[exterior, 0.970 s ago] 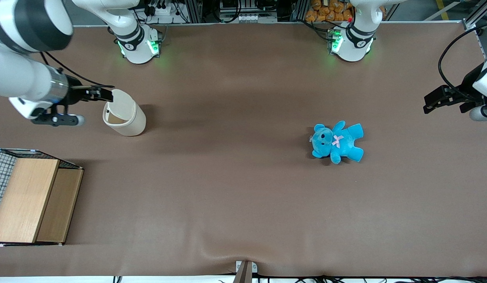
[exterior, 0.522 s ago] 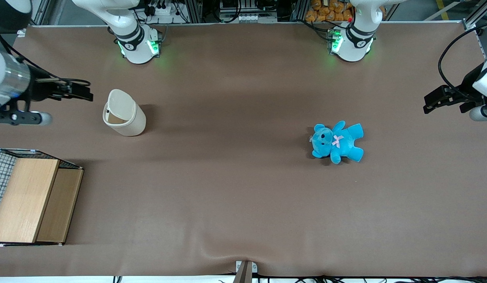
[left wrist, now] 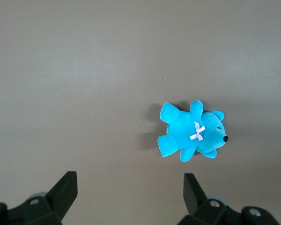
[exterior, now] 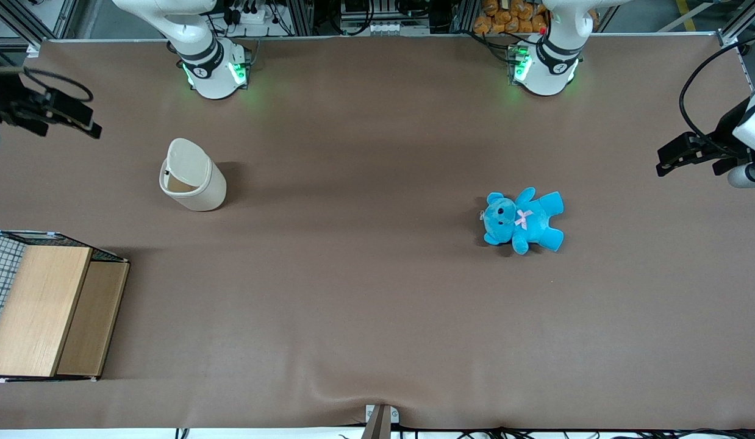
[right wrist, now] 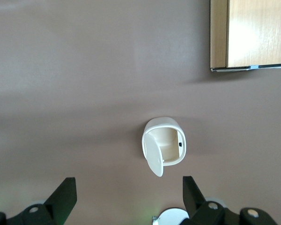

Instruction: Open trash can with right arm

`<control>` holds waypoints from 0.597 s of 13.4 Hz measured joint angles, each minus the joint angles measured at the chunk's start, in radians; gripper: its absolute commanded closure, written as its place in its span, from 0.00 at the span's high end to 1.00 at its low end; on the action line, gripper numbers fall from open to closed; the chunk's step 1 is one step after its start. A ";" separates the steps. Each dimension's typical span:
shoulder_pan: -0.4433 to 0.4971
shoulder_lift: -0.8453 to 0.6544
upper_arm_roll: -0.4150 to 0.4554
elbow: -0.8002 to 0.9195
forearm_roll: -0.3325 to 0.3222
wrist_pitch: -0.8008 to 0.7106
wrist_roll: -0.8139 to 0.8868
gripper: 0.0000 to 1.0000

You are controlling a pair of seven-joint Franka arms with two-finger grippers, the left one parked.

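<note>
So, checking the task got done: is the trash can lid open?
Open. The trash can lid stands swung up, showing its tan inside. The end effector is apart from it, fingers open.

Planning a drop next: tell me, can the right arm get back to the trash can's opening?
Probably yes: the trash can stands with its lid up, and the gripper, fingers open, hangs off toward the working arm's end with only bare table between.

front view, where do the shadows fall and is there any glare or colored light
Front view: the trash can and blue teddy cast soft shadows on the brown table; green light glows at both arm bases; the gripper, jaws open, is at the working arm's end. Right wrist view: glare washes out the wooden box; the can's shadow is faint.
</note>
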 measured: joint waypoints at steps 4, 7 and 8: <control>-0.001 -0.088 -0.046 -0.167 -0.002 0.122 -0.070 1.00; -0.001 -0.083 -0.047 -0.165 -0.004 0.146 -0.077 1.00; -0.001 -0.080 -0.047 -0.161 -0.006 0.149 -0.077 1.00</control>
